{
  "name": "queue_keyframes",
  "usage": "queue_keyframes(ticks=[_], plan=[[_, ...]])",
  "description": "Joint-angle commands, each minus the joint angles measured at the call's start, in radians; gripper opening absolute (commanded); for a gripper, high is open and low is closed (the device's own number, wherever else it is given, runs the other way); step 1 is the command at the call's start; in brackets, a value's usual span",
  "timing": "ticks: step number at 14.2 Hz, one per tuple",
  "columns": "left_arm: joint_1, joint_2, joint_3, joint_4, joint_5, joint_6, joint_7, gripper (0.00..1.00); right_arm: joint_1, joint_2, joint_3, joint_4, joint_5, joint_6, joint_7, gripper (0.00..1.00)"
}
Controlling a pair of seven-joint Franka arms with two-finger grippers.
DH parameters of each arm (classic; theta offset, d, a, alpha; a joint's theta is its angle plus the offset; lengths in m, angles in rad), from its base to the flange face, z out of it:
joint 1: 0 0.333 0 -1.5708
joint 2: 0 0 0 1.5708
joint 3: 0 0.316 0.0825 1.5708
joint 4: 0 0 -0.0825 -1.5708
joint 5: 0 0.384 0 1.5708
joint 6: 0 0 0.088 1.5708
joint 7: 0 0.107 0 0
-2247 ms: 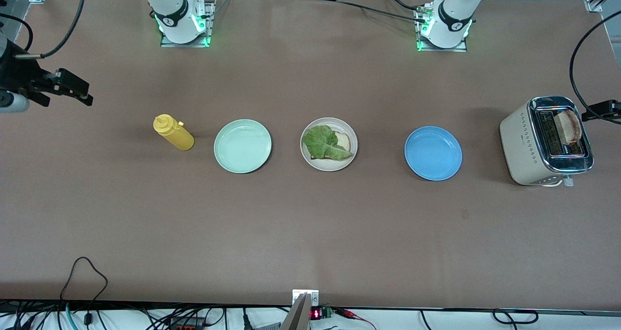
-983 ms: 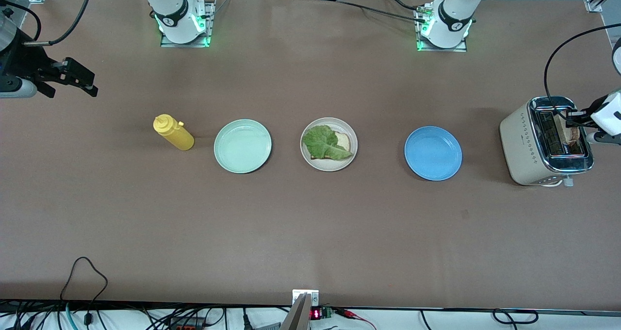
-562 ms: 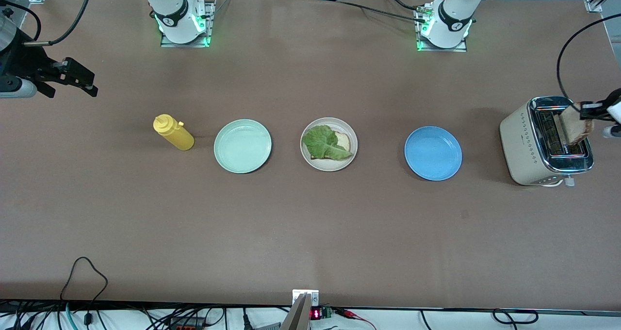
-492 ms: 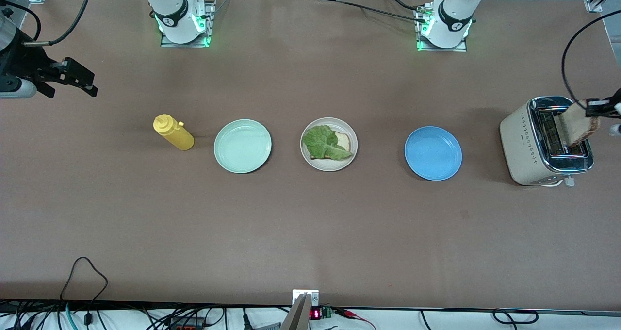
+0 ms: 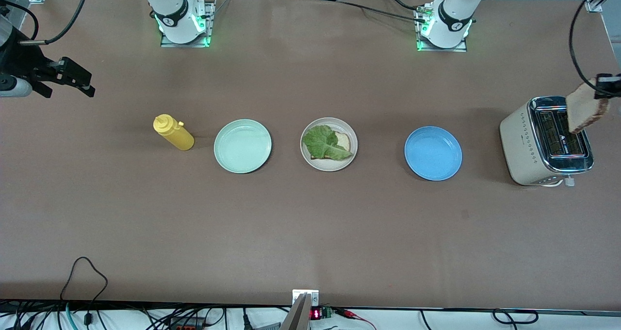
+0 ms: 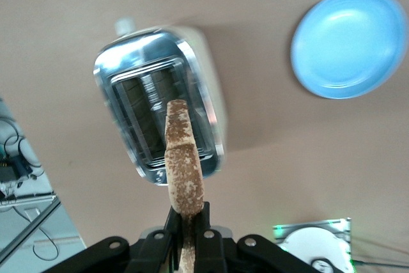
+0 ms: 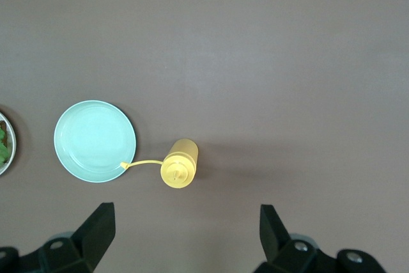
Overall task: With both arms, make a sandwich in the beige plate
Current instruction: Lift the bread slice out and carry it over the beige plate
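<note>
The beige plate [image 5: 329, 144] sits mid-table with a bread slice [image 5: 343, 140] on it, mostly covered by a green lettuce leaf [image 5: 324, 142]. My left gripper [image 5: 603, 86] hangs above the toaster [image 5: 546, 140], shut on a second toasted bread slice [image 5: 585, 110] that is clear of the slots. In the left wrist view that slice [image 6: 183, 162] stands edge-on between the black fingers [image 6: 206, 229], over the toaster [image 6: 160, 113]. My right gripper [image 5: 73, 79] waits open over the right arm's end of the table; its wrist view shows the right gripper [image 7: 185, 228] with nothing between its fingers.
A mint-green plate [image 5: 242, 146] and a yellow squeeze bottle [image 5: 173, 132] stand toward the right arm's end, also seen as plate [image 7: 94, 140] and bottle [image 7: 179, 163]. A blue plate [image 5: 433, 153] lies between the beige plate and the toaster.
My left gripper closed on the toast in the toaster slot and lifted it up and out. The right gripper has barely shifted.
</note>
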Motion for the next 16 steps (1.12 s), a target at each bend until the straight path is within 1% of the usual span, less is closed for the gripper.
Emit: queue_keyframes(ticks=[1,3,4,6,8,10,14,15,16], plan=[[-0.001,0.027,-0.105,0.053,-0.148,-0.049,-0.100,0.00,-0.016,0.006,0.014,0.029,0.000,-0.001,-0.010,1.00],[-0.023,0.051,-0.182,0.053,-0.264,-0.046,-0.243,0.00,-0.018,0.013,0.014,0.037,0.000,-0.006,-0.010,1.00],[-0.033,0.065,-0.207,0.055,-0.338,-0.042,-0.306,0.00,-0.018,0.013,0.013,0.039,0.000,-0.007,-0.011,1.00],[-0.073,0.096,-0.216,0.055,-0.510,-0.013,-0.386,0.00,-0.019,0.013,0.008,0.037,0.001,-0.007,-0.010,1.00],[-0.105,0.130,-0.216,0.049,-0.637,0.099,-0.427,0.00,-0.019,0.011,0.006,0.039,0.001,-0.007,-0.010,1.00],[-0.156,0.171,-0.219,0.038,-0.764,0.176,-0.455,0.00,-0.019,0.008,0.005,0.037,0.001,-0.010,-0.011,1.00],[-0.222,0.280,-0.221,0.035,-0.906,0.372,-0.437,0.00,-0.019,0.005,0.006,0.039,0.000,-0.017,-0.010,1.00],[-0.242,0.294,-0.219,0.027,-0.920,0.415,-0.418,0.00,-0.019,0.005,0.005,0.039,0.000,-0.017,-0.010,1.00],[-0.257,0.294,-0.221,-0.011,-0.923,0.456,-0.388,0.00,-0.021,0.005,0.005,0.039,0.000,-0.017,-0.011,1.00]])
